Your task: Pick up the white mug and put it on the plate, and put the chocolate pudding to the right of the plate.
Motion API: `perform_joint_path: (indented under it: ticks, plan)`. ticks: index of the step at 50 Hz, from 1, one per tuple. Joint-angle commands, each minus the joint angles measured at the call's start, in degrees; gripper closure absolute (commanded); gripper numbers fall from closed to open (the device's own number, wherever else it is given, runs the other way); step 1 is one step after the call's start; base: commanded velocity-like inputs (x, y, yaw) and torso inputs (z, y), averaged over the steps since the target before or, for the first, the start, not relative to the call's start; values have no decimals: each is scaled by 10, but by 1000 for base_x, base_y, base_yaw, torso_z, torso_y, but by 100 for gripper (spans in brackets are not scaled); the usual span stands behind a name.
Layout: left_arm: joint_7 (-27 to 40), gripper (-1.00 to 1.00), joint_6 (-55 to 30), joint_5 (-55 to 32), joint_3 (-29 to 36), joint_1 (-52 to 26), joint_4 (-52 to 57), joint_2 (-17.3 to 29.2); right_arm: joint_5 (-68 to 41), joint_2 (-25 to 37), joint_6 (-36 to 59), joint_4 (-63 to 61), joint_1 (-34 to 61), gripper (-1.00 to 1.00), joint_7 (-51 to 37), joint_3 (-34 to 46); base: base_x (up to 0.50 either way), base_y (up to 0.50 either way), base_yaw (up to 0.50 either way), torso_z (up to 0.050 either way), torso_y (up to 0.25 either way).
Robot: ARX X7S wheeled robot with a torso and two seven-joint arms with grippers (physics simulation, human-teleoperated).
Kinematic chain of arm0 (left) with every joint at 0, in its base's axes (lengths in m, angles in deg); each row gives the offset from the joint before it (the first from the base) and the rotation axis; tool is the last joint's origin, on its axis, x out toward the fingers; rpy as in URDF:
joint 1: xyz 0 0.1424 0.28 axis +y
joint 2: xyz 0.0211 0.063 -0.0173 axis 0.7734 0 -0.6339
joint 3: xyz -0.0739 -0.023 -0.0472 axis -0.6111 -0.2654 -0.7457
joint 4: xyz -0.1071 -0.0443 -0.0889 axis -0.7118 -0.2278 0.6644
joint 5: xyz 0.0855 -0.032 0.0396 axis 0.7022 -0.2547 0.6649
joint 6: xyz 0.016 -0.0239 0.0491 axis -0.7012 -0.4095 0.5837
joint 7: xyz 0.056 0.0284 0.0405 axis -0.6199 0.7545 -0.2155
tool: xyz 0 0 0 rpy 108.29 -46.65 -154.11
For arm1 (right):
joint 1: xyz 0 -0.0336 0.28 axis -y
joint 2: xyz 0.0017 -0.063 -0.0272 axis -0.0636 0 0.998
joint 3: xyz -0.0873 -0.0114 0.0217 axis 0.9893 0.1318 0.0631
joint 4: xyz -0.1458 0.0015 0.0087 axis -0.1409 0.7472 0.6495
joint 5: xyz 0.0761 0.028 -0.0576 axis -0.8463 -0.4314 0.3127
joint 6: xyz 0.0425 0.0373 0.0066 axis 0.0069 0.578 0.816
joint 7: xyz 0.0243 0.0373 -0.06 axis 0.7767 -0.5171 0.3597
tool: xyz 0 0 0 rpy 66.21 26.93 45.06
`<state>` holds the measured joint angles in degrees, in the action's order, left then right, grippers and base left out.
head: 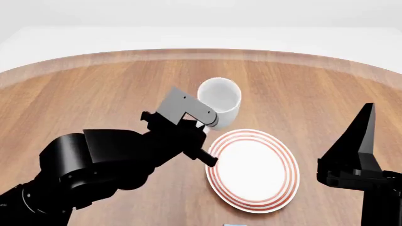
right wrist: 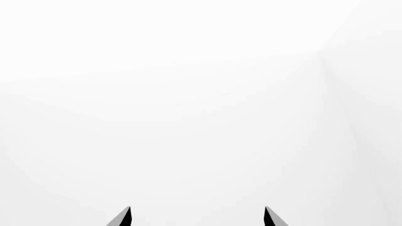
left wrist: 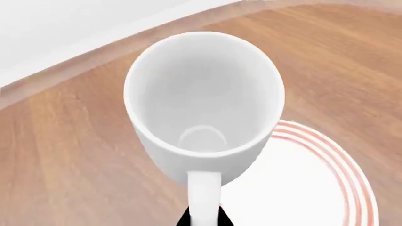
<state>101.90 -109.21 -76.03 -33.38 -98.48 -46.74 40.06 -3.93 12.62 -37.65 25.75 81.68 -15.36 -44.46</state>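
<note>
My left gripper (left wrist: 204, 217) (head: 202, 124) is shut on the loop handle of the white mug (left wrist: 204, 101) (head: 220, 100). The mug is lifted and tilted, its empty opening facing the wrist camera, and it hangs over the far-left rim of the plate (head: 253, 170) (left wrist: 308, 188). The plate is white with red rings and lies flat on the wooden table with nothing on it. My right gripper (right wrist: 196, 209) (head: 366, 115) is open, holds nothing and points upward at the right, off the plate's right side. The chocolate pudding cannot be made out in any view.
The round wooden table (head: 94, 94) curves away to a pale floor beyond its far edge. A thin grey-blue sliver (head: 236, 225) shows at the head view's bottom edge, below the plate; I cannot tell what it is. The right wrist view shows only white background and my gripper's two black fingertips at the bottom edge.
</note>
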Motion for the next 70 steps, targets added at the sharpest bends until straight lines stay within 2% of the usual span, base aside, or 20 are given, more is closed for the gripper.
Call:
perform_joint_path:
  ticks: [1,26,43,56,70]
  plan:
    - [-55,100,-5,12,16,-17,-54,-42,8,-9,-3,2,-1,-100,13,-10,0,0,0,0,0]
    - [-114,100,67,79,77,7,-186,-128,1,-3,-12,1,-8,-100,10,-13,0,0,0,0,0]
    - [-158,100,105,109,99,-8,-304,-183,-1,0,-16,9,-7,-100,11,-14,0,0,0,0,0]
    - [-178,100,123,121,119,-18,-354,-216,-11,6,-22,12,-12,-100,9,-25,0,0,0,0,0]
    - [-186,100,136,119,133,-24,-389,-233,-18,9,-26,14,-17,-100,8,-28,0,0,0,0,0]
